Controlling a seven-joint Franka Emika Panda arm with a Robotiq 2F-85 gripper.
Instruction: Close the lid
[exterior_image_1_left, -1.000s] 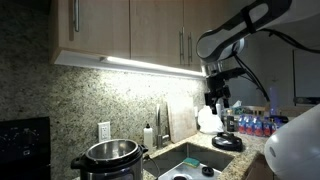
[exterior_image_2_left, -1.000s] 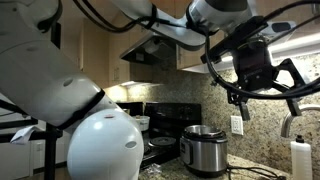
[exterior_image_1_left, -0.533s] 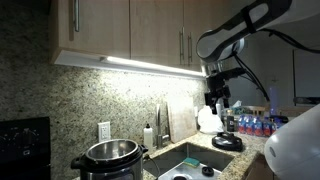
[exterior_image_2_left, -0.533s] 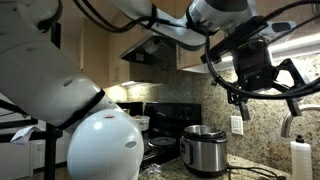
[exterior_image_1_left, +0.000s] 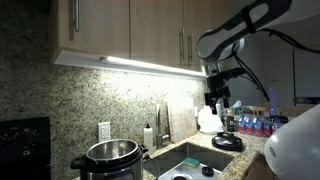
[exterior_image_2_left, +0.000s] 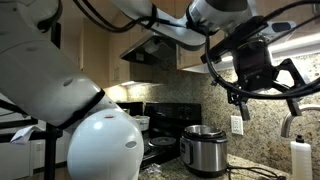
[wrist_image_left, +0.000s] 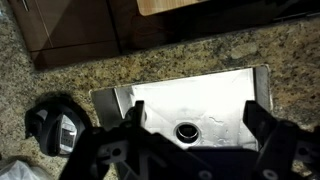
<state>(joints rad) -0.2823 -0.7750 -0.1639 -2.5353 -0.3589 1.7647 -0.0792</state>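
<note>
At the far left sits a black stove (exterior_image_1_left: 25, 140), and next to it, on the wall of speckled granite, a white outlet (exterior_image_1_left: 104, 130). Just below the outlet stands the shiny steel cooker with black side handles (exterior_image_1_left: 110, 155), upright with its top open; it shows the same way in both exterior views (exterior_image_2_left: 205, 150).

Further right is the rectangular stainless-steel sink (exterior_image_1_left: 200, 152), set into the granite counter (wrist_image_left: 60, 80). The black Robotiq gripper (exterior_image_1_left: 216, 105) hangs high above the sink's right end, well clear of the counter and pointing down. Its fingers (wrist_image_left: 262, 118) are spread wide apart with nothing between them. In the wrist view they frame the bare basin (wrist_image_left: 230, 95) and its round drain.

The round black lid with a raised handle (exterior_image_1_left: 228, 143) lies flat on the counter just beside the sink, on the side away from the cooker and well apart from it. In the wrist view the lid (wrist_image_left: 58, 127) appears at the left edge, just beside the sink's rim, and the gripper (wrist_image_left: 195, 108) is not touching it.

Behind the lid, a row of small clear bottles with blue labels (exterior_image_1_left: 252, 125) stands on the counter. The robot's white rounded base (exterior_image_1_left: 295, 145) fills the right corner.
</note>
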